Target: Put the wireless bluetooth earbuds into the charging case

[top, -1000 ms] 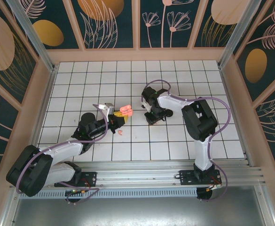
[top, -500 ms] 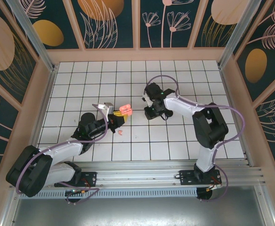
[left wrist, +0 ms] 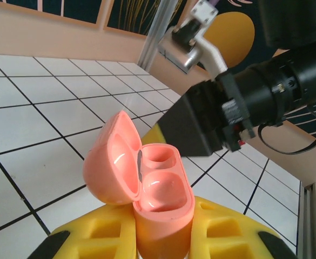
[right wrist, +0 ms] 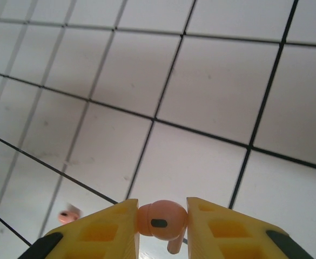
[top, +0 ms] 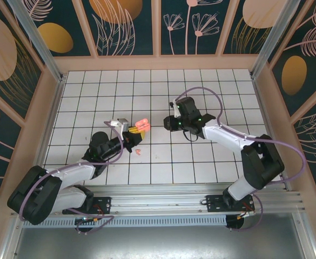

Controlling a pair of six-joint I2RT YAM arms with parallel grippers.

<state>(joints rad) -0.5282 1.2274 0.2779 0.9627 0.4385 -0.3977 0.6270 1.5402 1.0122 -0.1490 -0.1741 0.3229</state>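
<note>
My left gripper (top: 133,133) is shut on a pink charging case (left wrist: 161,200), held upright between its yellow fingers (left wrist: 93,240). The case's lid is flipped open to the left, and both wells look empty. In the top view the case (top: 140,125) sits left of centre. My right gripper (top: 173,123) hovers about one tile to its right, shut on a pink earbud (right wrist: 162,219) whose stem points down between the yellow fingers (right wrist: 222,229). A second pink earbud (top: 138,151) lies on the white tiles just in front of the case, and shows blurred in the right wrist view as the loose earbud (right wrist: 66,216).
The white grid table (top: 201,156) is fenced by raised peach walls (top: 158,63) on three sides. In the left wrist view the right arm's black body (left wrist: 266,91) looms just beyond the case.
The right arm has swung its elbow out to the right and drawn its gripper up and back from the tiles with the pink earbud. The left gripper and case have barely moved.
</note>
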